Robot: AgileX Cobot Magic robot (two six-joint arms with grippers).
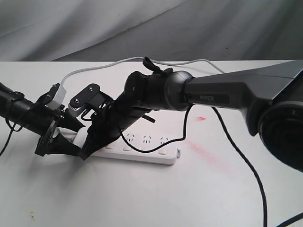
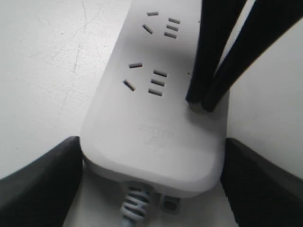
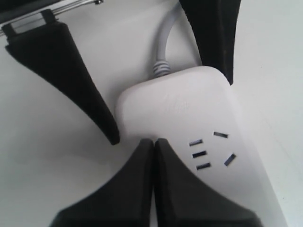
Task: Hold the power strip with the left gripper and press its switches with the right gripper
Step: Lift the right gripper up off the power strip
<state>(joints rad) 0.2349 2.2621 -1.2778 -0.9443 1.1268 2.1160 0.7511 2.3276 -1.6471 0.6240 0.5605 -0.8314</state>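
The white power strip (image 1: 151, 153) lies flat on the white table, its grey-white cord (image 1: 109, 66) curving off behind the arms. My left gripper (image 1: 78, 139) is shut on the strip's cord end (image 2: 156, 137), one black finger (image 2: 42, 179) on each long side. My right gripper (image 1: 87, 153) is shut, its two tips (image 2: 201, 101) pressed together onto the strip's edge beside the first socket (image 2: 147, 80), where a switch (image 2: 195, 108) barely shows under them. Other switches (image 1: 163, 152) show along the strip's near edge. In the right wrist view the shut fingers (image 3: 154, 142) rest on the strip (image 3: 189, 104).
The thick "PIPER" arm (image 1: 213, 97) crosses over the strip from the right, with a loose black cable (image 1: 236, 151) hanging onto the table. Red smears (image 1: 206, 153) mark the tabletop to the right. A grey cloth (image 1: 94, 23) hangs behind.
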